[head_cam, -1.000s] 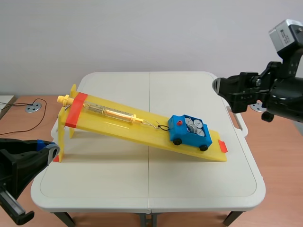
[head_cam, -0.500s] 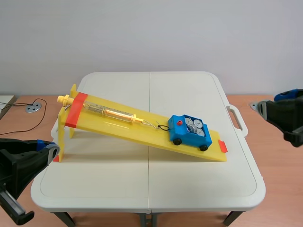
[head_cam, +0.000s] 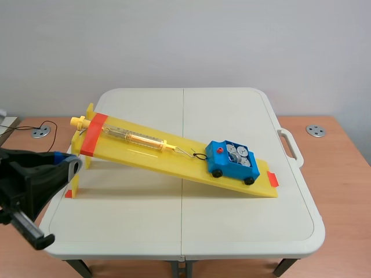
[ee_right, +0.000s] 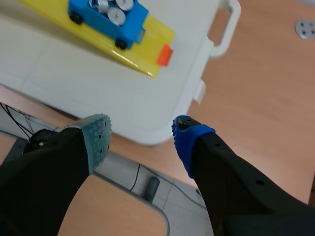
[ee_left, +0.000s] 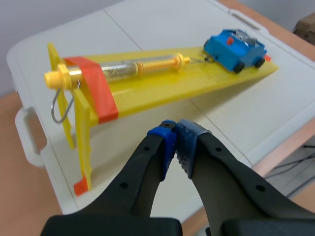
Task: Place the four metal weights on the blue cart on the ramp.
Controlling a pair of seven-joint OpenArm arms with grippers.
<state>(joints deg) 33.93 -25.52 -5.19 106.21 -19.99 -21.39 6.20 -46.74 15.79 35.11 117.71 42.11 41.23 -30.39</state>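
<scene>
The blue cart [head_cam: 232, 161] stands low on the yellow ramp [head_cam: 174, 157], hooked to a spring scale [head_cam: 136, 138]. Several round metal weights [head_cam: 239, 155] lie in its bed. My left gripper [head_cam: 68, 167] hovers off the table's left edge, near the ramp's raised end; the left wrist view shows it [ee_left: 175, 141] shut on nothing, with the cart [ee_left: 235, 47] far ahead. My right gripper [ee_right: 140, 140] is open and empty, out beyond the table's near right corner, and is absent from the scene view. From there the cart [ee_right: 108, 15] and weights [ee_right: 112, 8] lie ahead.
The white folding table [head_cam: 191, 226] has a carry handle [head_cam: 290, 146] on its right edge and sits over a wooden surface [head_cam: 342, 191]. The ramp's raised end stands on yellow legs [head_cam: 78, 159]. A round metal disc [head_cam: 315, 131] lies on the wood at the right.
The right arm has pulled back to the right and left the scene view. The left arm has risen a little and edged toward the table. The cart and weights have stayed put.
</scene>
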